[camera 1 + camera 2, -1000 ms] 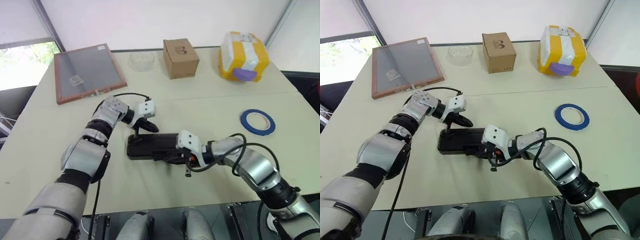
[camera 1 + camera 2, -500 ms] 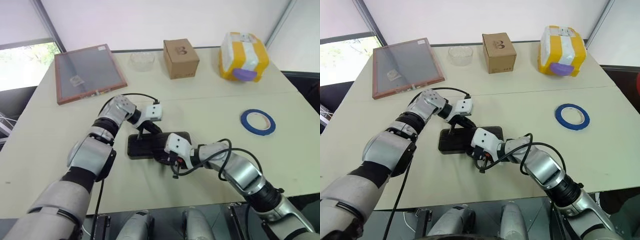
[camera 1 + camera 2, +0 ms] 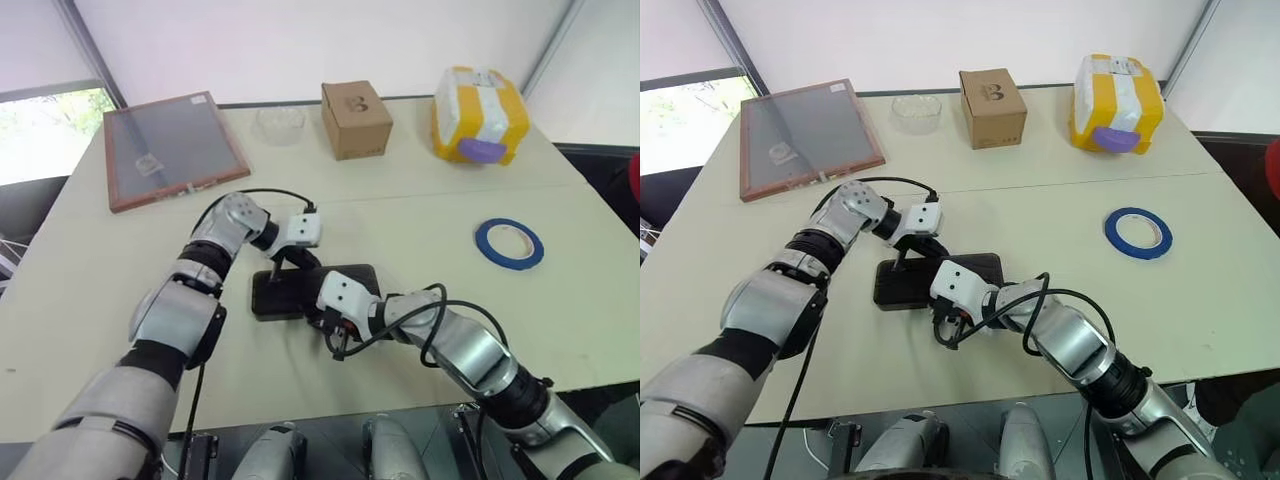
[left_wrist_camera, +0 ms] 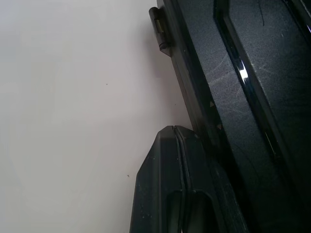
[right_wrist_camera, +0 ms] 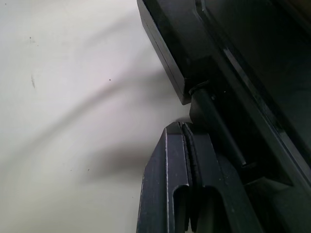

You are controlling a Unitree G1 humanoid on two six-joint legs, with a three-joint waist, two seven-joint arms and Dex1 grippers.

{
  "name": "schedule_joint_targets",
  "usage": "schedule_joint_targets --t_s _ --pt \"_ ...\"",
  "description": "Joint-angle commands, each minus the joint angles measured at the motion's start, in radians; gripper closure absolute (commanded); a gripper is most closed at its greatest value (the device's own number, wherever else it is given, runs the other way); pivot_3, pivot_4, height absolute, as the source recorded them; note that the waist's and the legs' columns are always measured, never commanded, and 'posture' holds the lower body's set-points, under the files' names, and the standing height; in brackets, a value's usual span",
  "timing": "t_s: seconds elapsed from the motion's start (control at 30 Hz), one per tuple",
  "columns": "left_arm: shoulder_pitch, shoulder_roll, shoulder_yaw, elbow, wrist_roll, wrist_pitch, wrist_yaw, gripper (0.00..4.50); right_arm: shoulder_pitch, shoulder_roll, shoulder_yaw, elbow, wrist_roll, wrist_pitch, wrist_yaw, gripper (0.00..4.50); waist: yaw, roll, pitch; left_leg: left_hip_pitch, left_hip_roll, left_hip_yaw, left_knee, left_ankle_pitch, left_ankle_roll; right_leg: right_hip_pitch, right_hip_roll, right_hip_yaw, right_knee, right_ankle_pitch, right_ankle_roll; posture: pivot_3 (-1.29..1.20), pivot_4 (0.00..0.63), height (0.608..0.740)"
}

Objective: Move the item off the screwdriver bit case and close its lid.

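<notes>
Logging the screwdriver bit case (image 3: 288,298) flat on the bench (image 3: 430,250), pinched in between the two grippers. Reading the left gripper (image 4: 176,133) as clenched on nothing, with tip touching the case's long edge just ahead of it, and a small hinge knuckle (image 4: 158,29) further along that same edge. Reading the right gripper (image 5: 181,128) as clenched and empty too, tucked just beside the opposite long edge, right next to a thin dark pin (image 5: 216,124) near the corner; cannot tell whether hinge or latch part. Cannot tell what item, if any, sits on top, nor whether the lid is fully shut, though looks lying low and flat from overhead. Judging the case as hard black plastic: stiff, no give, not fragile, glossy on top so likely slippery under narrow fingertips. Probably some weight if loaded with bits, yet likely to skate on the smooth bench when pushed from one side only. Best to brace on one long edge while working from the other, as set up now. For closing, better to press down on the lid near the edge away from the hinge knuckle, toward the right gripper's side. Best to avoid prying at knuckle or pin. For lifting, best to clamp across a long edge rather than on the slick top.
</notes>
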Motion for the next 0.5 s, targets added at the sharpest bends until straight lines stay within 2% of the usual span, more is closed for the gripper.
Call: schedule_joint_targets --t_s 0.03,0.3,0.5 --pt "0.098 -0.049 -0.073 0.011 0.035 -0.037 -0.153 4.5 -0.046 -0.003 -0.08 0.101 -0.097 0.022 -0.132 4.45 -0.001 0.0 -0.002 0.0 0.0 0.0 0.0 0.0 0.0 0.0 0.0 0.0 0.0 0.0 0.0 0.0 0.15 0.74" --pt "0.135 -0.04 -0.067 -0.017 0.026 -0.04 -0.134 4.5 -0.017 0.021 -0.102 0.047 -0.07 0.057 -0.128 4.45 -0.003 0.0 -0.012 0.002 0.0 0.0 -0.001 0.0 0.0 0.001 0.0 0.0 0.0 0.0 0.0 0.0 0.15 0.74" --pt "0.145 -0.044 -0.051 -0.043 -0.018 0.015 -0.218 4.5 -0.031 0.049 -0.117 0.09 -0.116 0.041 -0.209 4.45 -0.004 0.0 -0.015 0.005 0.0 0.0 -0.002 0.0 0.001 0.004 0.0 0.0 0.0 0.0 0.0 0.0 0.15 0.74"
